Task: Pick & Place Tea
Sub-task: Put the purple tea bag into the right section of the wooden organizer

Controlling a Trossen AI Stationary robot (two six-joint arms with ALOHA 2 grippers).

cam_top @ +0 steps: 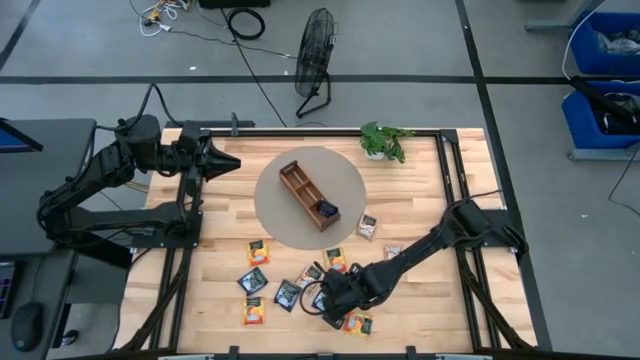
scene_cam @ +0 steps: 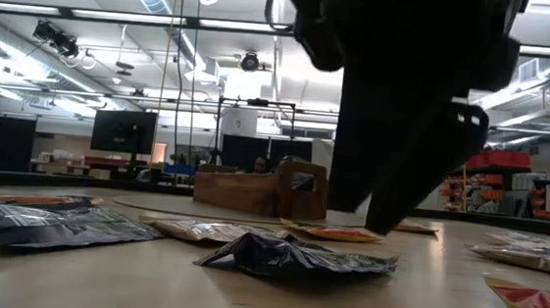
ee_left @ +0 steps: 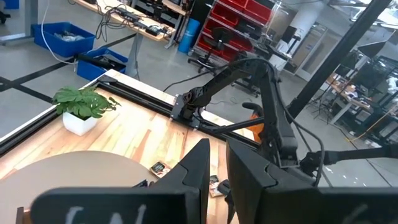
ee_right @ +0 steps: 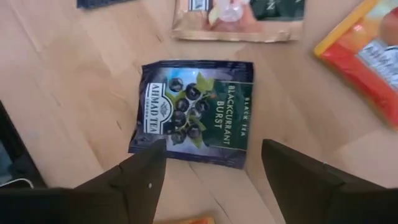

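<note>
At the desk's [cam_top: 420, 310] six o'clock edge, the right hand [ee_right: 214, 165] hovers with fingers spread wide just above a dark blue tea sachet [ee_right: 194, 112], which lies flat between them, far from the narrow-fingered left hand [cam_top: 228, 162].

table [cam_top: 420, 310]: pale wood | on it: round mat [cam_top: 345, 175], scattered tea sachets [cam_top: 255, 252], potted plant [cam_top: 383, 142]

Right hand [ee_right: 214, 165] above tea sachet [ee_right: 193, 112]
</note>
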